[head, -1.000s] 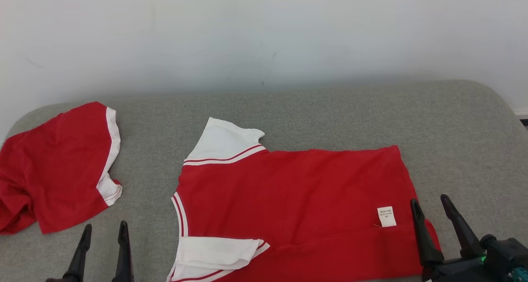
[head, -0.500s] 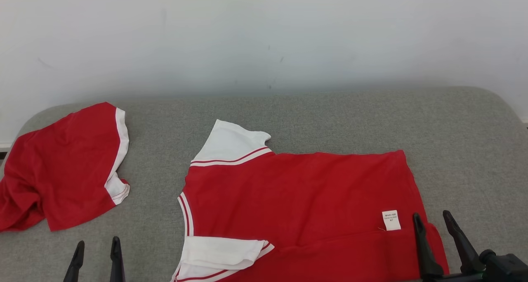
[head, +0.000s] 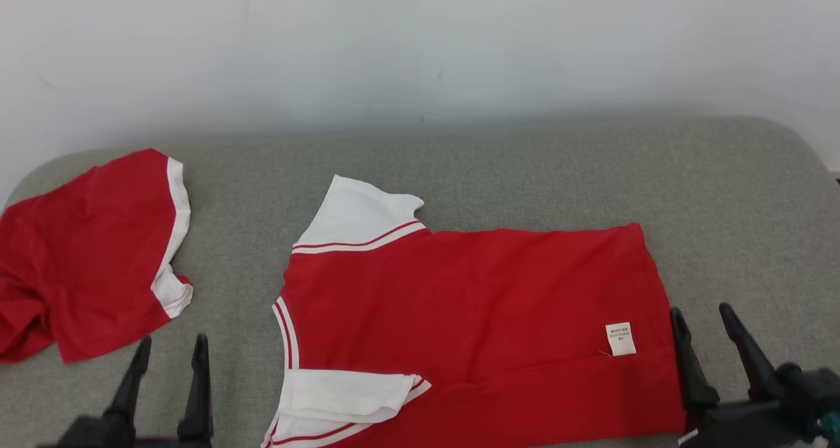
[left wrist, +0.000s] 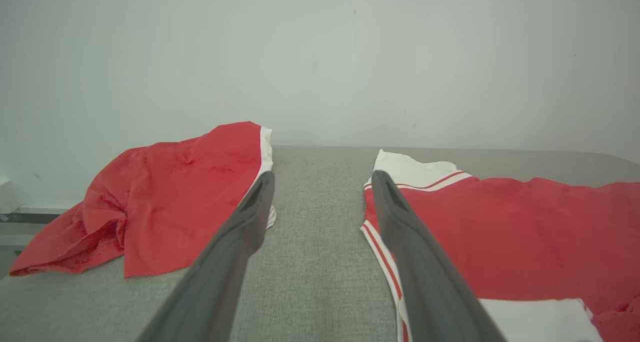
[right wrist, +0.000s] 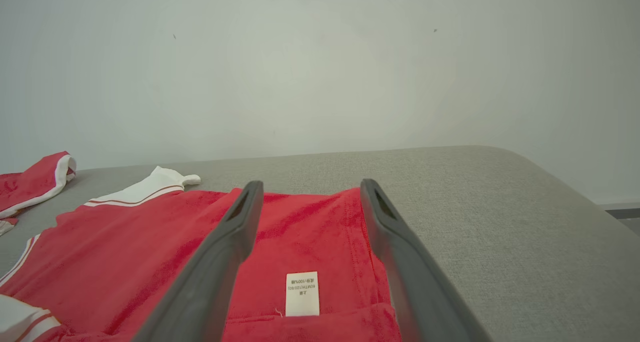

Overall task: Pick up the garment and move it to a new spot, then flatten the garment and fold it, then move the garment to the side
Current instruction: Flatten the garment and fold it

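Red T-shirt (head: pixel 472 304) lay flat on the grey cushion (head: pixel 525 172), unchanged; only the head camera's framing shifted. Both grippers stayed wide open, holding nothing. Left gripper (head: pixel 172 340) hovered beside the collar; right gripper (head: pixel 701 309) had edged just off the hem.

This looks like a plain indoor room furnished like a home, though it could also be a test room. A wide padded surface (head: pixel 525 166) covered in grey woven fabric, with rounded corners like a sofa seat or a bed, stands directly against a plain white wall (head: pixel 420 41). A dark skirting strip (right wrist: pixel 622 213) runs at the foot of the wall. Clothing lies on the fabric: a red shirt (head: pixel 472 304) with white sleeves and a second red garment (head: pixel 85 258).
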Tool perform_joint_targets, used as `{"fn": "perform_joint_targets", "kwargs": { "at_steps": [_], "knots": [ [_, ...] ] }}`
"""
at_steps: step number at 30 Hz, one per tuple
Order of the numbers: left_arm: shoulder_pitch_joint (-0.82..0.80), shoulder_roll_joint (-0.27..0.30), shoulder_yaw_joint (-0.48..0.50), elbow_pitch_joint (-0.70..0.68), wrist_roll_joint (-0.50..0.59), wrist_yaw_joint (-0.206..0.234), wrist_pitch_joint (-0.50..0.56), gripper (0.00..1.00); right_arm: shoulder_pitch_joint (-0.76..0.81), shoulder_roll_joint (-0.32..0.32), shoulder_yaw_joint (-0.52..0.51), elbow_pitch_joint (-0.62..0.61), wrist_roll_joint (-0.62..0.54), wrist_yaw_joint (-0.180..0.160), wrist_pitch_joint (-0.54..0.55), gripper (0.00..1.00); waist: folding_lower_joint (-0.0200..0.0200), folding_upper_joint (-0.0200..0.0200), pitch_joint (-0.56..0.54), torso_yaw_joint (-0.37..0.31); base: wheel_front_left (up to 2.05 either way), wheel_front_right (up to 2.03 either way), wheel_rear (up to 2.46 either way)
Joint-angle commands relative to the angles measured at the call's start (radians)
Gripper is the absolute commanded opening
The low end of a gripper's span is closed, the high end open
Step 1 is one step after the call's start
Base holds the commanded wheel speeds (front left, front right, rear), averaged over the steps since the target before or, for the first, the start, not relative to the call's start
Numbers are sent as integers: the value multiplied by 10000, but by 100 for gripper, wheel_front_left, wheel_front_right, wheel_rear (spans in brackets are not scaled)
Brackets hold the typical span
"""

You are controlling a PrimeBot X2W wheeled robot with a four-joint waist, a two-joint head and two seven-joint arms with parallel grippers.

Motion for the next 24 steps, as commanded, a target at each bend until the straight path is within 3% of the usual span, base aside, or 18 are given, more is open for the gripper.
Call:
{"fn": "perform_joint_targets", "kwargs": {
  "at_steps": [1,12,18,24],
  "knots": [
    [-523,245,-92,141,-27,-43,-22,100,-339,-142,15,166,40,-29,81,100,0,0,372,-126,0,0,0],
    [-4417,2019,-1947,1033,-1183,-43,1276,100,-3433,-796,337,1767,420,-29,1255,100,0,0,2249,-517,0,0,0],
    [-6784,2765,-2854,2014,-2441,-43,2088,100,-5282,-804,627,2947,582,-29,2169,100,0,0,3259,-829,0,0,0],
    [-8519,3405,-4173,3101,-3006,-44,2723,100,-6760,-603,1256,4052,731,-29,2916,100,0,0,3880,-1275,0,0,0]
  ]
}}
